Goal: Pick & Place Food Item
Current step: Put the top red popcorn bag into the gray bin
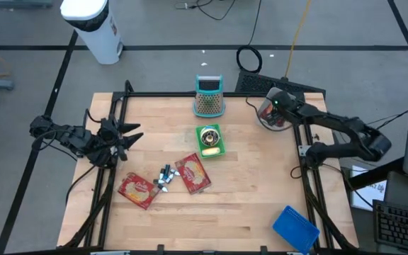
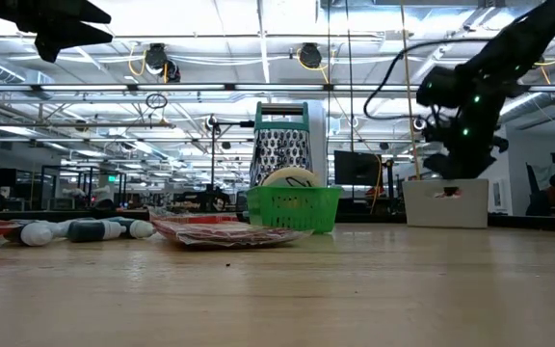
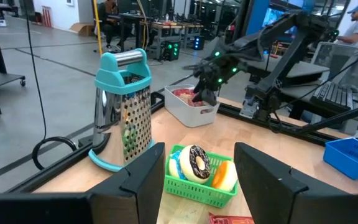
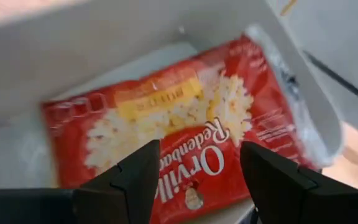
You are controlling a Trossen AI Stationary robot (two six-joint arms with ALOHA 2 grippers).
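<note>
**Popcorn packet in white bin, right gripper above it**

High view: right gripper (image 1: 275,106) over a white bin (image 1: 266,122) at the table's far right corner, red contents just visible inside. Left gripper (image 1: 122,136) near the left edge, well apart from everything, pointing toward the table's middle. Between the arms, a teal-topped grater (image 1: 208,98) at the far edge, and just nearer than it a green basket (image 1: 210,140) with a donut inside. Closer to the front, two red packets (image 1: 193,173) lying flat, a cluster of small markers (image 1: 165,178) between them. A blue tray (image 1: 295,228) at the near right corner, resting on the wooden table (image 1: 246,205).

Low view: right gripper (image 2: 456,145) hanging just above the bin's (image 2: 446,204) rim, green lights lit on its wrist. Grater (image 2: 279,145) upright behind the basket (image 2: 294,208). Red packets (image 2: 224,231) flat on the wood, markers (image 2: 85,230) between them.

Left wrist view: left fingers (image 3: 266,180) apart, nothing between them, with the basket (image 3: 201,186) ahead, holding the donut (image 3: 199,163). Grater (image 3: 124,106) upright beside it. Farther off, the bin (image 3: 191,107) with red inside.

Right wrist view: right fingers (image 4: 135,180) half open, empty, directly over a red Orville Redenbacher popcorn packet (image 4: 185,137) lying inside the bin (image 4: 55,50). Fingertips close above the packet, not gripping it.
</note>
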